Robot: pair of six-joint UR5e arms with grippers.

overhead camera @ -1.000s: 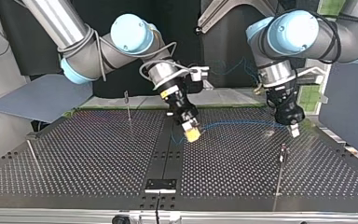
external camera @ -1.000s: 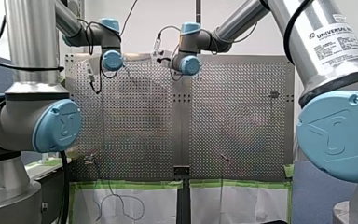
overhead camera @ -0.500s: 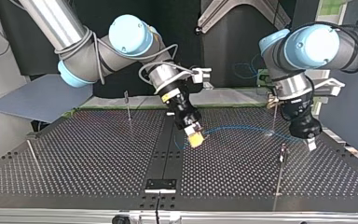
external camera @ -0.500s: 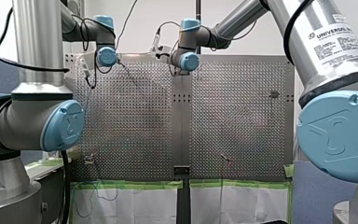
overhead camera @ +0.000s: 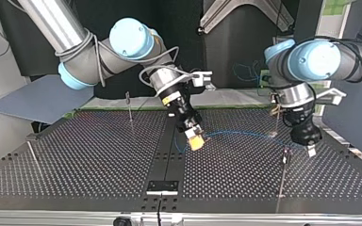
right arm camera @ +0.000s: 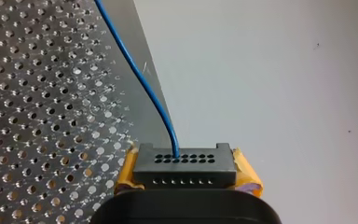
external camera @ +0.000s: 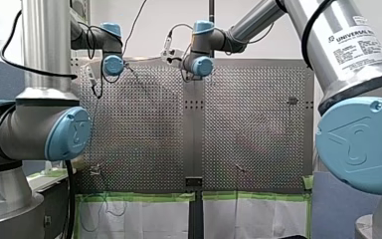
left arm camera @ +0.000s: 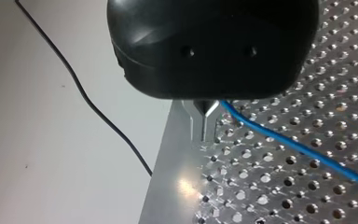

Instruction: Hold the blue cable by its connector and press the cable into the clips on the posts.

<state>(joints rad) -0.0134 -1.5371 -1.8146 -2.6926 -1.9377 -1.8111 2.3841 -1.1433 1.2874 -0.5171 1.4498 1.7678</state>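
In the right wrist view my right gripper (right arm camera: 184, 173) has its yellow pads shut on the black connector (right arm camera: 184, 163). The blue cable (right arm camera: 142, 81) leaves the connector's holes and runs ahead over the perforated plate. In the top view my right gripper (overhead camera: 196, 140) hangs above the table's middle. From it the blue cable (overhead camera: 245, 133) arcs to my left gripper (overhead camera: 310, 150) at the view's right. A thin clip post (overhead camera: 285, 162) stands just beside that gripper. In the left wrist view the metal fingers (left arm camera: 200, 122) are shut, and the blue cable (left arm camera: 303, 150) trails out from them.
More thin posts stand on the perforated table (overhead camera: 99, 160): one at the back left (overhead camera: 129, 107), one at the far left (overhead camera: 34, 157), one behind my left gripper (overhead camera: 276, 117). A black wire (left arm camera: 93, 109) lies off the table's edge. Green tape (external camera: 139, 196) lines the back edge.
My left arm has swung toward the top view's right and come lower, ending beside the post. The cable has drawn out longer between the grippers. My right gripper has risen slightly.
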